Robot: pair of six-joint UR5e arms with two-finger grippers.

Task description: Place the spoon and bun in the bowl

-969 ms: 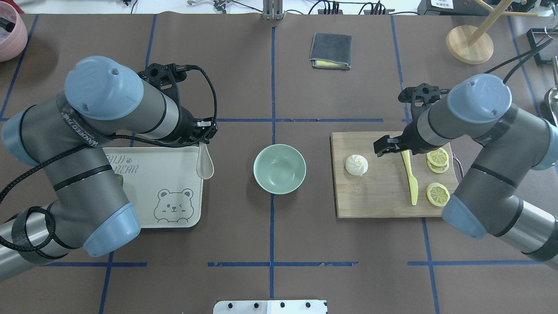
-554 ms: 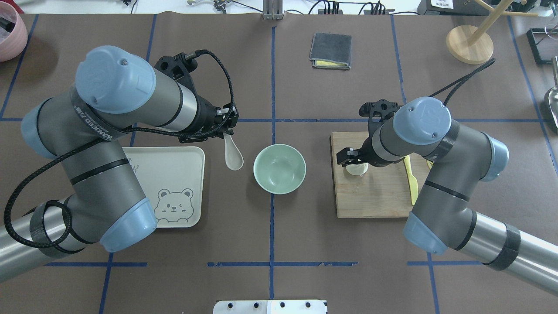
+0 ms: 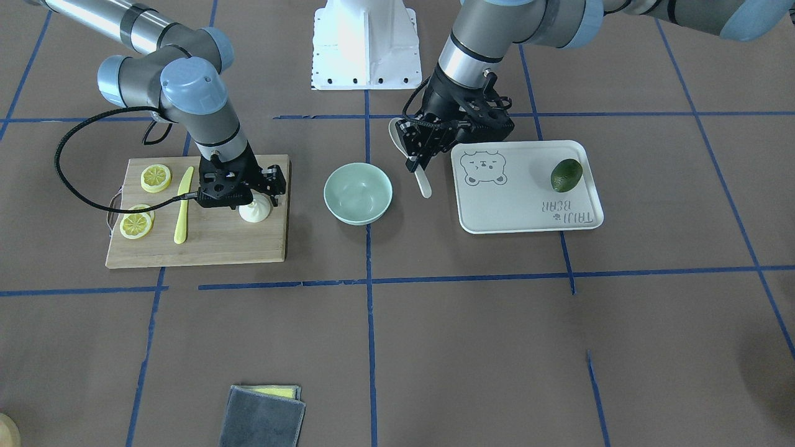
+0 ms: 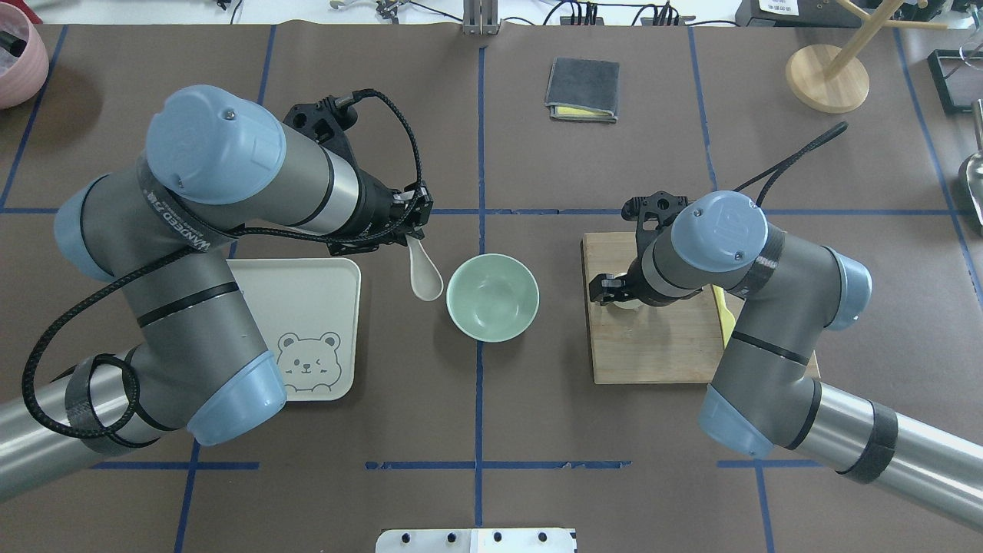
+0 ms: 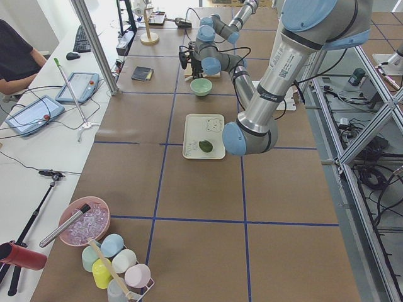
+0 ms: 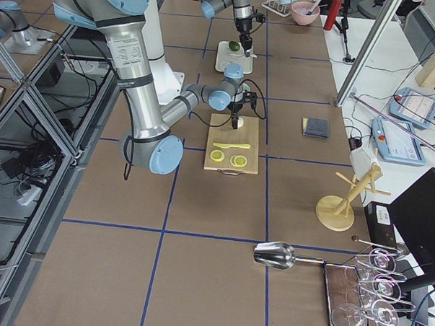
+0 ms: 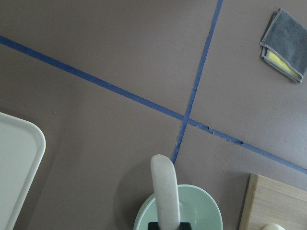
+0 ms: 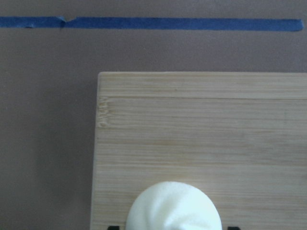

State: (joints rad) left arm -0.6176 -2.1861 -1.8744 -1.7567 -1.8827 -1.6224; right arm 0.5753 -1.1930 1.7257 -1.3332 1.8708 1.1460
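The off-white spoon (image 4: 425, 278) hangs in my left gripper (image 4: 412, 233), which is shut on it. It is in the air just left of the mint-green bowl (image 4: 492, 298). In the left wrist view the spoon's handle (image 7: 163, 191) points out over the bowl's rim (image 7: 204, 206). The bowl (image 3: 358, 192) is empty. The white pleated bun (image 3: 255, 212) sits on the wooden board's side nearest the bowl. My right gripper (image 3: 251, 197) is down over the bun, open, a finger on each side. The right wrist view shows the bun (image 8: 173, 207) between the fingertips, with gaps.
The cutting board (image 3: 211, 243) also bears a yellow knife (image 3: 181, 206) and lemon slices (image 3: 155, 177). The white bear tray (image 3: 528, 202) holds a dark green fruit (image 3: 566, 174). A folded grey cloth (image 4: 582, 90) and a wooden stand (image 4: 827, 77) are at the far side.
My left gripper has carried the spoon right from over the tray to beside the bowl. My right arm has swung left along the board and come down over the bun.
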